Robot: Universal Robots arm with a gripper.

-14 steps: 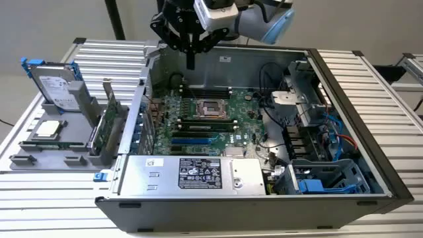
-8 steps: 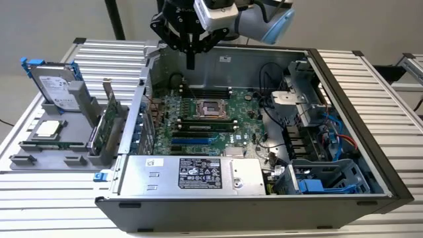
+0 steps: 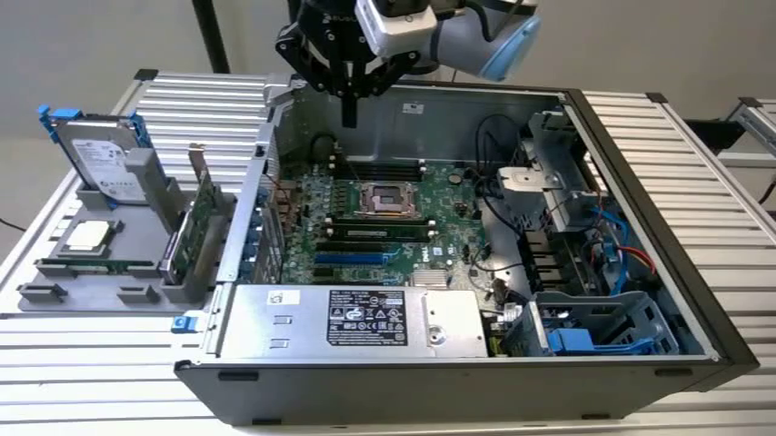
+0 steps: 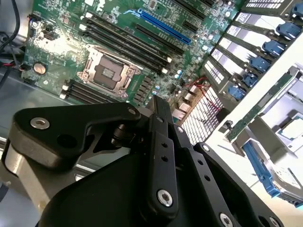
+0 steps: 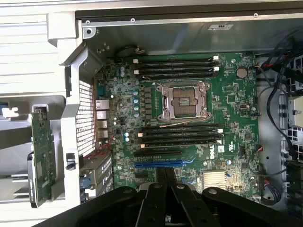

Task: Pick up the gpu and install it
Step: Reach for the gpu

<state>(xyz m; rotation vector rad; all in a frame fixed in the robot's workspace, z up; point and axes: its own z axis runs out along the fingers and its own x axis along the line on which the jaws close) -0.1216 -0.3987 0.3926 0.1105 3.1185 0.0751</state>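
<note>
Exterior view: your gripper (image 3: 349, 114) hangs over the open computer case (image 3: 424, 392), near its back wall, with its fingers pressed together and nothing between them. Your gpu (image 3: 188, 238) stands upright in the grey holder (image 3: 73, 295) outside the case, at the exterior view's left, well apart from the gripper.

Open computer case (image 3: 461, 391), green motherboard (image 3: 309, 209), hard drive (image 3: 104, 159), power supply (image 3: 352, 318)
</note>
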